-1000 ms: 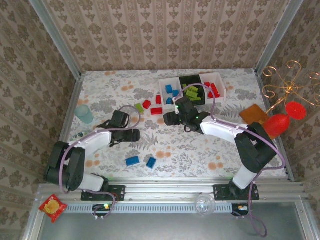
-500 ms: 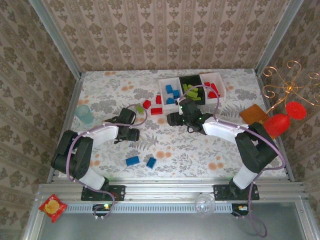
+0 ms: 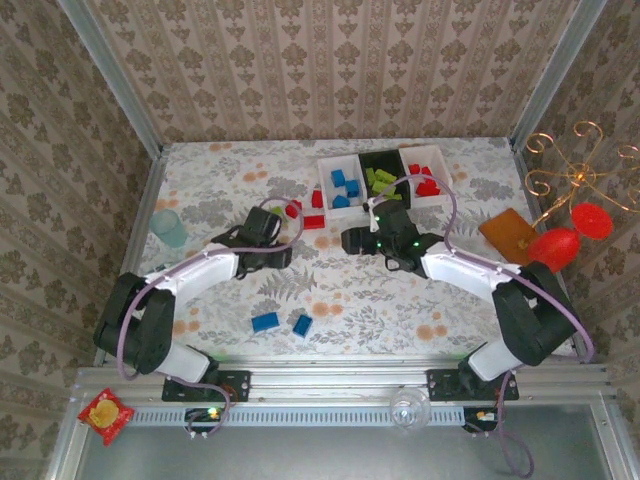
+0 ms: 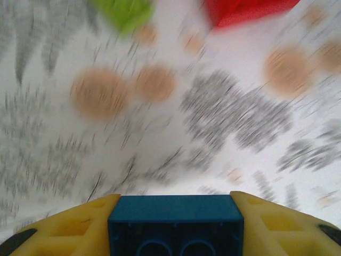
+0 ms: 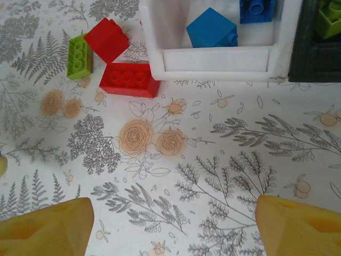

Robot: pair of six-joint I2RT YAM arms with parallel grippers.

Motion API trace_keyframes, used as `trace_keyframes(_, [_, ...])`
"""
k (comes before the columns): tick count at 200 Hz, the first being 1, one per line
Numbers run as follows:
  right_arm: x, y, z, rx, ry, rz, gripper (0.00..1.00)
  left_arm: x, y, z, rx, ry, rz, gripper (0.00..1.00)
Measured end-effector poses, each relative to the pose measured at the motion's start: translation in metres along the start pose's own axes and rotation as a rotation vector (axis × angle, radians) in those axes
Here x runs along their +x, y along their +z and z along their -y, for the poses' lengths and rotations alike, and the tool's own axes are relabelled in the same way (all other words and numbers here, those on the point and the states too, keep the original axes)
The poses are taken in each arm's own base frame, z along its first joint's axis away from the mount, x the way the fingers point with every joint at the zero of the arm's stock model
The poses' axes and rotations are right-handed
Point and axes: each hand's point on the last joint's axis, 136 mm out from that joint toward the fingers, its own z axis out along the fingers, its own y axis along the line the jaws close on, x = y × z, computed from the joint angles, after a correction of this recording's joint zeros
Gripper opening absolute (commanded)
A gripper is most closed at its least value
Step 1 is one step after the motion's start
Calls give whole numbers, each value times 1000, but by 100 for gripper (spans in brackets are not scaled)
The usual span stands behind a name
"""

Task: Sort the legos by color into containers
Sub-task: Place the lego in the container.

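Observation:
My left gripper (image 4: 176, 221) is shut on a blue lego (image 4: 176, 226), seen hollow side up between the yellow fingers; it hovers (image 3: 277, 232) just short of a green lego (image 4: 122, 13) and a red lego (image 4: 242, 10). My right gripper (image 5: 176, 224) stands open and empty over bare table (image 3: 355, 239), in front of the containers. The left white tray (image 5: 213, 60) holds blue legos (image 5: 211, 28), the black tray (image 3: 383, 158) green ones, the right white tray (image 3: 440, 170) red ones. Three red legos (image 5: 129, 80) and a green one (image 5: 79, 56) lie left of the trays. Two blue legos (image 3: 265, 321) lie near the front.
A pale teal cup (image 3: 170, 227) stands at the left edge. An orange block (image 3: 508, 230) and red ornaments (image 3: 555, 248) on gold wire sit at the right. Patterned walls close in the table on three sides.
My left gripper has swung right and farther back, toward the loose green and red legos, and has shut on the blue lego. The right gripper shifted slightly right and its jaws widened.

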Motion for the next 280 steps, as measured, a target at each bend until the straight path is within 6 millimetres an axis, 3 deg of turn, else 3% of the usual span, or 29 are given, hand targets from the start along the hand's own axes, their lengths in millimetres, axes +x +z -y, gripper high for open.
trace_keyframes(37, [-3, -29, 33, 45, 39, 61, 100, -86, -23, 40, 103, 13, 204, 47])
trace_keyframes(64, [-2, -44, 55, 100, 68, 110, 100, -130, -14, 67, 157, 26, 261, 47])
trace_keyframes(111, [4, -66, 75, 188, 70, 189, 100, -160, 42, 105, 208, 72, 227, 48])
trace_keyframes(161, [-4, -78, 79, 211, 75, 242, 100, -182, 109, 109, 162, 119, 179, 55])
trace_keyframes(173, [-4, -77, 79, 211, 75, 242, 100, -191, 118, 109, 156, 132, 180, 60])
trace_keyframes(198, [-1, -74, 80, 215, 75, 229, 100, -211, 117, 109, 152, 149, 197, 73])
trace_keyframes(221, [0, -73, 81, 216, 75, 224, 100, -214, 108, 103, 142, 162, 200, 79])
trace_keyframes(235, [0, -73, 80, 212, 75, 223, 100, -203, 98, 95, 135, 159, 187, 80])
trace_keyframes(251, [0, -73, 79, 209, 74, 222, 100, -173, 77, 82, 127, 156, 155, 79])
trace_keyframes(280, [0, -73, 79, 207, 74, 222, 100, -108, 17, 63, 138, 147, 120, 78])
